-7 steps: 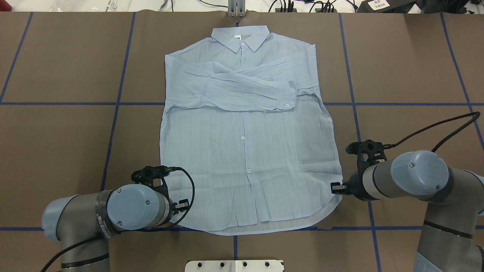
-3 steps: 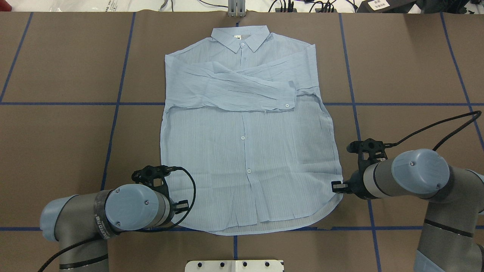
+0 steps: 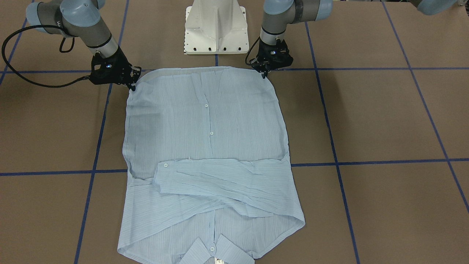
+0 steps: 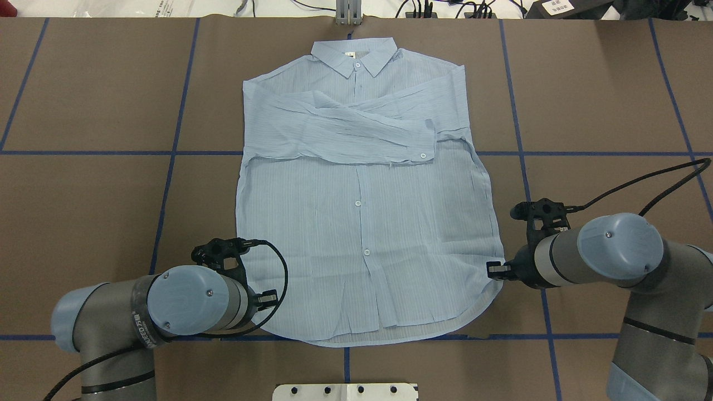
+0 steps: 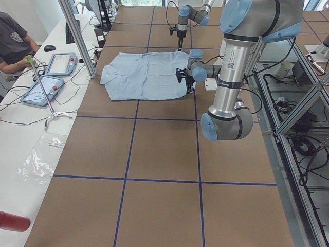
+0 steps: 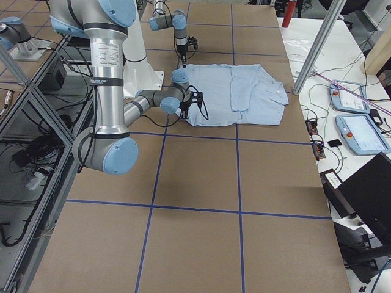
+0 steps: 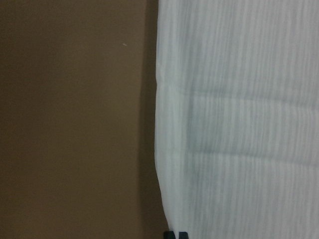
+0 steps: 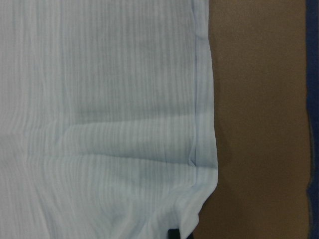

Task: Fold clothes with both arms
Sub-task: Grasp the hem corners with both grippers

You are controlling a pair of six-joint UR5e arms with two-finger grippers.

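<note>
The light-blue shirt lies flat and face up on the brown table, collar at the far side, both sleeves folded across the chest. My left gripper sits low at the hem's left corner, seen in the front view touching the cloth edge. At the hem's right corner is my right gripper, also at the cloth edge. In each wrist view the shirt fills only part of the frame. The dark fingertips show together at the hem, shut on it.
The white pedestal base stands just behind the hem. Blue tape lines cross the brown table. A metal post rises at the far edge. A person sits beyond the far side with tablets.
Both wrists have shifted slightly away from the base, the left elbow swinging back and outward. The shirt's hem corners have barely moved.
</note>
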